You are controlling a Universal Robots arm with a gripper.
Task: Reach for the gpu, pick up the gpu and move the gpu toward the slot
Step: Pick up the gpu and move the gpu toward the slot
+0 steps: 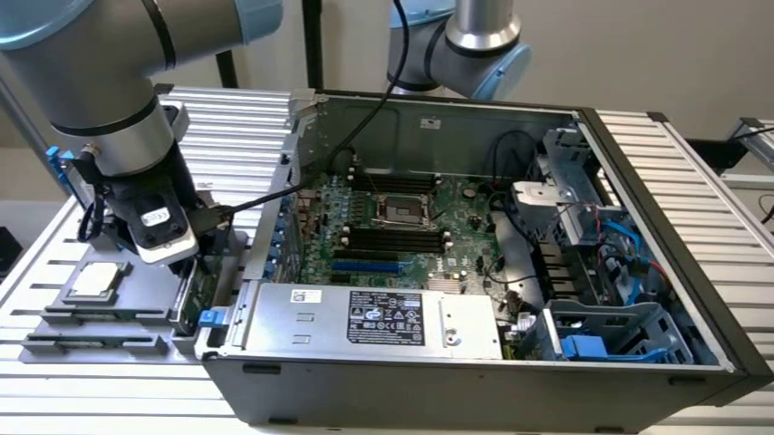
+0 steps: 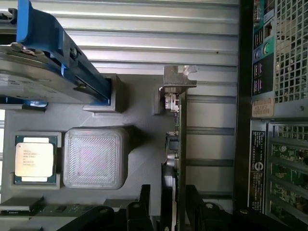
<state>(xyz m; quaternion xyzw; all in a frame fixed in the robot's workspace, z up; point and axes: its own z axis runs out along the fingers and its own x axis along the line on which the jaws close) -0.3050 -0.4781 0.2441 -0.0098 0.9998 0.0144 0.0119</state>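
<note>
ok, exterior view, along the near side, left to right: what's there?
Square chip in the grey tray → gpu standing on edge → silver labelled box inside the computer case → blue drive cage.

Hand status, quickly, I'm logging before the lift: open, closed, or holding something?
Hand: open, its fingers on either side of the upright gpu, not yet clamped on it.

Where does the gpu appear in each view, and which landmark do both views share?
Exterior view: the gpu stands on edge beside the computer case, at the exterior view's left.
Wrist view: the gpu, edge-on, at the gray tray's edge.
Shared landmark: the square silver chip.
</note>
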